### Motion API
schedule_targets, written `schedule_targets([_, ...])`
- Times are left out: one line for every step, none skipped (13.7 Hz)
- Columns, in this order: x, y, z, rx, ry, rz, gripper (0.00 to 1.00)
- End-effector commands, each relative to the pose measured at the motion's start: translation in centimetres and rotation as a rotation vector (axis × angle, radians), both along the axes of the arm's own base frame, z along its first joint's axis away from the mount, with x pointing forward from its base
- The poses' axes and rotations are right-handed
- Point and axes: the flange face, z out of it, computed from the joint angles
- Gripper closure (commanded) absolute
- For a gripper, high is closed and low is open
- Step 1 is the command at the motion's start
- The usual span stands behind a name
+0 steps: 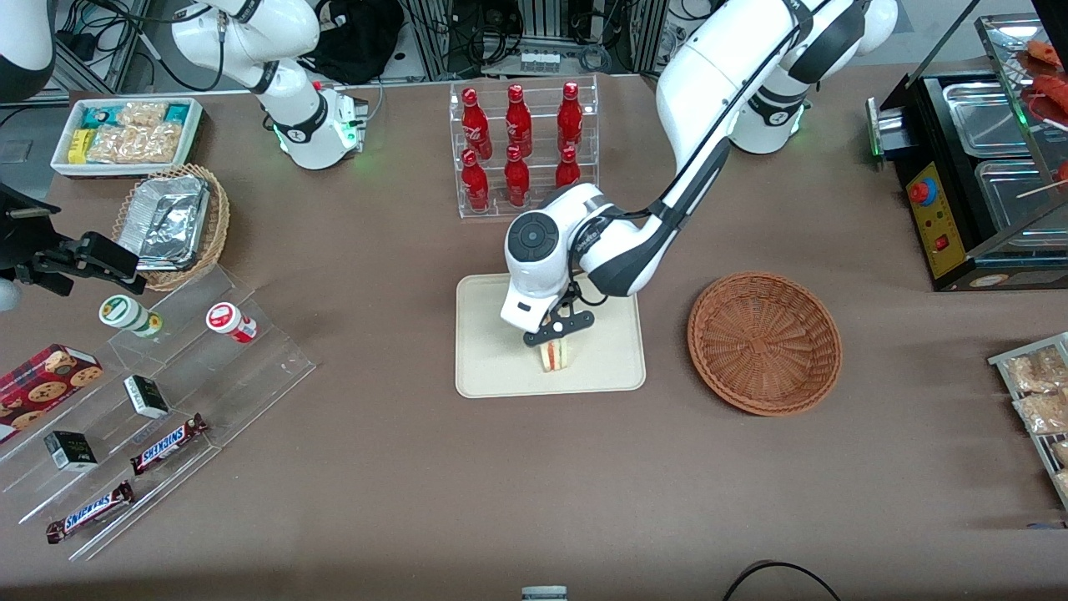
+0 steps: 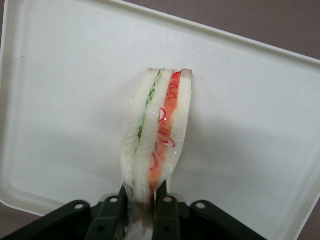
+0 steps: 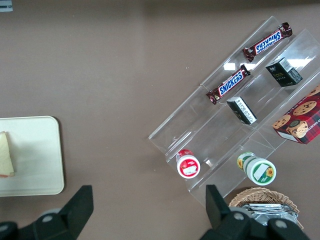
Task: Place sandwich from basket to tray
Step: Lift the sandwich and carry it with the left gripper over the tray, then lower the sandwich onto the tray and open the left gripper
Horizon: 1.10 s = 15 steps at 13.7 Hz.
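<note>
The sandwich, a wedge of pale bread with red and green filling, stands over the cream-beige tray, near the tray's middle. My left gripper is shut on it from above. In the left wrist view the black fingers pinch the wrapped sandwich over the tray. The sandwich also shows in the right wrist view on the tray. The reddish-brown wicker basket sits empty beside the tray, toward the working arm's end.
A clear rack of red bottles stands farther from the front camera than the tray. A clear stepped stand with Snickers bars and small jars lies toward the parked arm's end, with a tan basket of foil containers. A black machine stands toward the working arm's end.
</note>
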Motion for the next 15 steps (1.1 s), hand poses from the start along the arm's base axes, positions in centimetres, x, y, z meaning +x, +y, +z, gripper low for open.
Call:
schedule_targets([0.2, -0.7, 1.2, 0.006, -0.038, -0.007, 0.0])
schedule_targets([0.4, -0.7, 2.5, 0.0, -0.05, -0.01, 0.0])
schedule_targets([0.5, -0.3, 4.0, 0.008, -0.056, -0.007, 0.0])
schedule_targets([0.5, 0.2, 5.3, 0.028, -0.049, -0.002, 0.0])
schedule_targets([0.5, 0.7, 6.7, 0.037, -0.053, 0.002, 0.0])
schedule_targets([0.5, 1.2, 8.0, 0.049, -0.054, 0.006, 0.0])
schedule_targets([1.2, 2.5, 8.7, 0.071, -0.042, 0.017, 0.0])
schedule_targets([1.6, 3.6, 9.8, 0.087, -0.03, -0.004, 0.0])
schedule_targets([1.7, 4.5, 10.5, 0.107, -0.014, -0.057, 0.0])
schedule_targets([1.8, 5.6, 11.0, 0.137, 0.0, -0.055, 0.0])
schedule_targets([2.6, 7.4, 11.3, 0.177, 0.008, -0.026, 0.0])
schedule_targets([3.1, 8.5, 11.6, 0.199, 0.015, -0.008, 0.0])
schedule_targets([3.0, 9.6, 11.9, 0.221, 0.038, -0.008, 0.0])
schedule_targets([3.4, 11.8, 11.9, 0.228, 0.053, 0.018, 0.0])
schedule_targets([4.2, 14.0, 12.6, 0.215, 0.045, 0.042, 0.0])
